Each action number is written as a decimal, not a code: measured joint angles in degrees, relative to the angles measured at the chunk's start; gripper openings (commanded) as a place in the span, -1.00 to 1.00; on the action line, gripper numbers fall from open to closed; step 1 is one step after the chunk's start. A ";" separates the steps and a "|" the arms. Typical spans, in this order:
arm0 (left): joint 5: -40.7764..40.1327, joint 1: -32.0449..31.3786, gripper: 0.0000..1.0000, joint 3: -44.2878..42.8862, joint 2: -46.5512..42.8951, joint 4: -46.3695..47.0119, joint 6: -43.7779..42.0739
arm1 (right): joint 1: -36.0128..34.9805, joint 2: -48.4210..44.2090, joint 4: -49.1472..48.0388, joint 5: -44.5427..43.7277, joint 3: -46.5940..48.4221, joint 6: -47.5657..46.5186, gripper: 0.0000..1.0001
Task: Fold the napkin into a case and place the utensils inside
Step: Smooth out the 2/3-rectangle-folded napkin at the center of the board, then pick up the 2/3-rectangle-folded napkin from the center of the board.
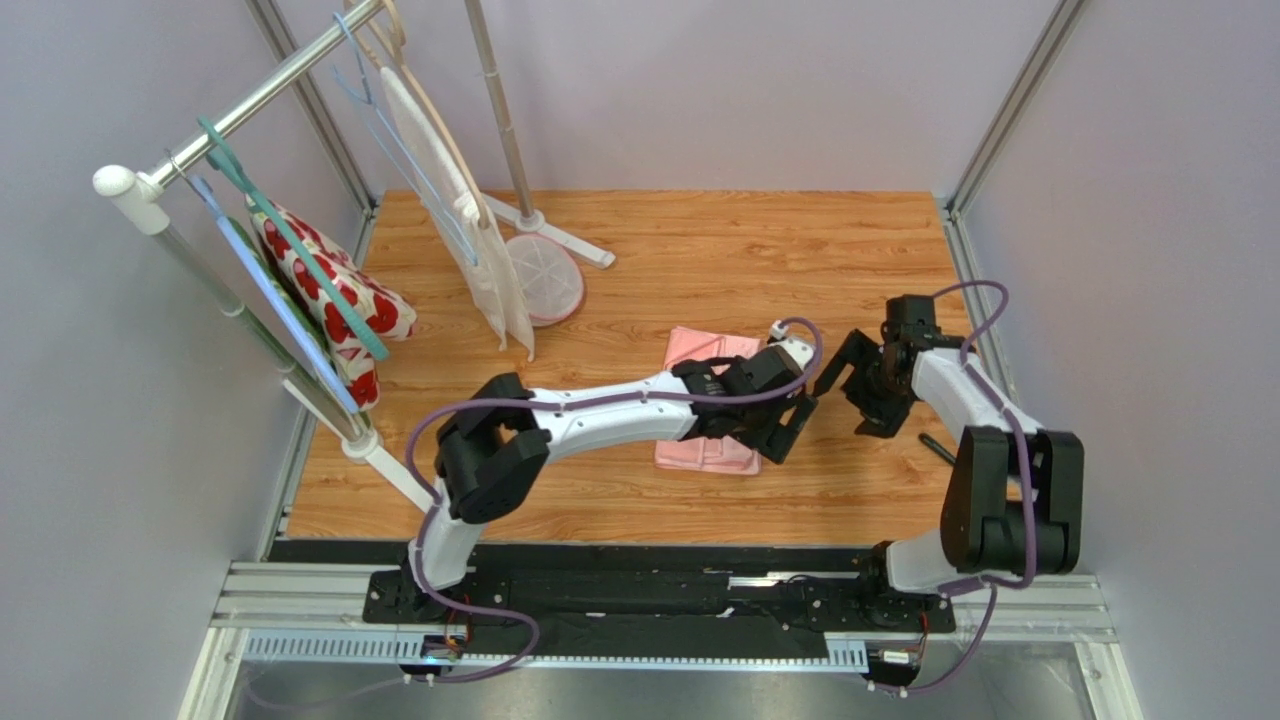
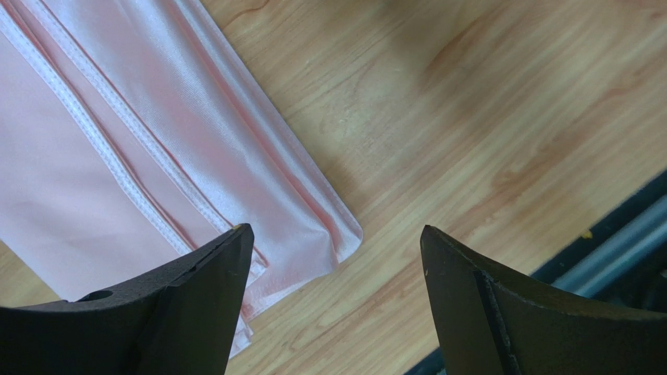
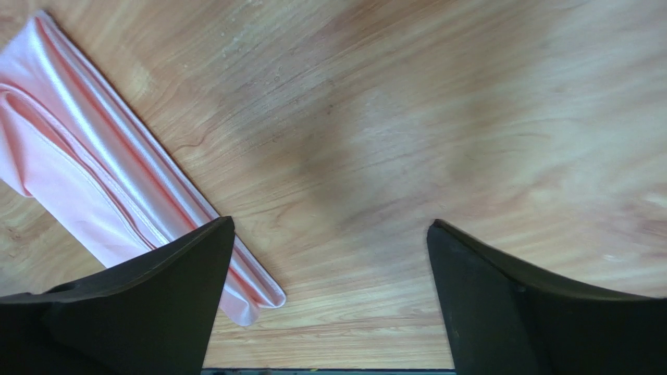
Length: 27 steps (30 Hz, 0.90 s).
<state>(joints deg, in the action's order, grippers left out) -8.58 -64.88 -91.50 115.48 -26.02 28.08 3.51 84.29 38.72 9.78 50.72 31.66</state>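
1. Starting big: the wooden surface (image 1: 676, 255) carries everything. The napkin (image 1: 706, 353) sits about mid-surface, already folded down into a compact layered rectangle, so it looks close to being the case. The left arm crosses over its middle in the top view.
2. The rectangle's long axis runs roughly 12 to 6 o'clock from above, leaning slightly. In the left wrist view the napkin (image 2: 117, 141) runs from 10 down to 4, with stacked hems showing along its length.
3. The left pincer (image 1: 789, 428) is spread wide and pinching nothing. It hangs just off the rectangle's near right corner, so the cloth lies at about 9 to 10 o'clock from it. Up close, that corner pokes into the gap of the left pincer (image 2: 337, 227), and one finger overlaps the cloth edge. I can't tell whether it's touching.
4. The right pincer (image 1: 845, 393) is spread too, also empty, over bare wood. The napkin (image 3: 86, 156) lies at 9 o'clock from the right pincer (image 3: 330, 221), clearly farther off than from the left one.
5. My read: the left arm is nearer, so any tidying or holding open of the pocket falls to it.
6. Utensils: honestly can't pick them out. There's a thin dark thing (image 1: 933, 446) by the right arm at 4 o'clock from its pincer, but it's too small to call.
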 measured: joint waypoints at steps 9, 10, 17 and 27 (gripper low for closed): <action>-11.50 -2.51 0.54 -7.87 9.64 -10.67 3.98 | 4.98 -12.85 0.44 -2.10 -1.31 -0.07 0.98; -11.82 -2.54 0.53 -8.44 10.05 -11.26 4.17 | 5.07 -12.94 -0.09 -1.77 -1.66 -0.11 0.97; -12.26 -2.60 0.52 -11.26 12.44 -12.57 5.57 | 5.16 -13.03 -1.44 1.92 -4.85 -0.52 0.90; -11.26 -3.63 0.36 -13.38 14.60 -13.88 6.91 | 5.20 -12.37 -3.89 4.96 -4.98 -0.66 0.87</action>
<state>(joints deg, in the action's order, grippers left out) -19.84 -68.51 -104.88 130.08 -39.90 34.98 8.71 71.92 34.83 14.74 45.74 31.00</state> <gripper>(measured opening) 0.717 0.942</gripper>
